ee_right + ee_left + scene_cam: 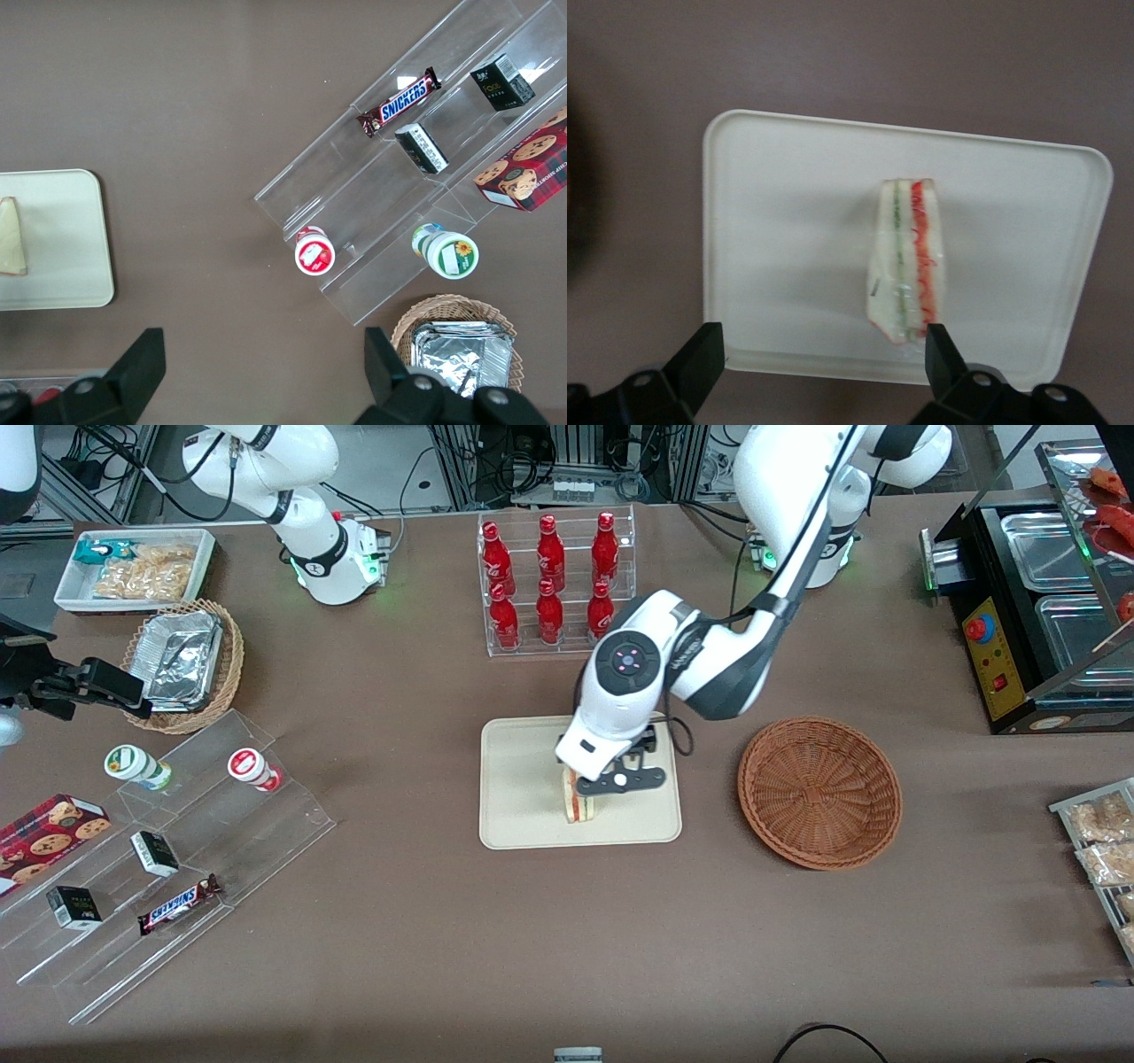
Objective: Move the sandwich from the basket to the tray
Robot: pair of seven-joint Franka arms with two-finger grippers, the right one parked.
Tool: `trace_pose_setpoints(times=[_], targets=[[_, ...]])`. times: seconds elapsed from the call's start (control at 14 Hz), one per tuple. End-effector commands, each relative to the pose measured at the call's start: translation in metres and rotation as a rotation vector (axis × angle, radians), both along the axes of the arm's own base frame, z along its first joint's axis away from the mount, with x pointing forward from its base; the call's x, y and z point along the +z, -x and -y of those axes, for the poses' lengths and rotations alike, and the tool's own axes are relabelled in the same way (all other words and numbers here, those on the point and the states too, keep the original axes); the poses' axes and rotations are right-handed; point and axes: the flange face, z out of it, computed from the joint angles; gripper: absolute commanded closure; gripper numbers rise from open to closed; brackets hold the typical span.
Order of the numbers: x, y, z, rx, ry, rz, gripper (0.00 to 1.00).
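A: What is seen of the sandwich (908,270)?

B: A triangular wedge of pale, soft bread is seen lying on the tray (788,230), with red and green filling bands running along its cut edge. A glossy clear wrap appears to cover it. In the front view the sandwich (580,804) is partly hidden under the arm.

A: And the tray itself?

B: A flat cream plastic rectangle (523,797) with rounded corners and a low raised rim is shown, matte and smooth. It is laid on a brown, cloth-like table surface (443,939).

A: How is the gripper (819,359) held?

B: It is held above the sandwich, its two black fingers spread wide. One fingertip (700,354) is well apart from the bread; the other is high above the wedge. That one does not touch. Nothing is pinched.

A: Where is the basket (820,793)?

B: A round, shallow basket of reddish-brown woven wicker is seen at about three o'clock from the tray in the front view, near it but apart. Nothing is seen inside it.

A: Anything else close by?

B: At twelve o'clock from the tray, a clear acrylic rack (556,584) of glossy red bottles is set.
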Motion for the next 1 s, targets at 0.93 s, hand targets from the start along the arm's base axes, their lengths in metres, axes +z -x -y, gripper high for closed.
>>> trace_pose_setpoints(times=[0.93], targets=[[0.096,0.007,-0.298,-0.085,0.033,-0.064,0.0]])
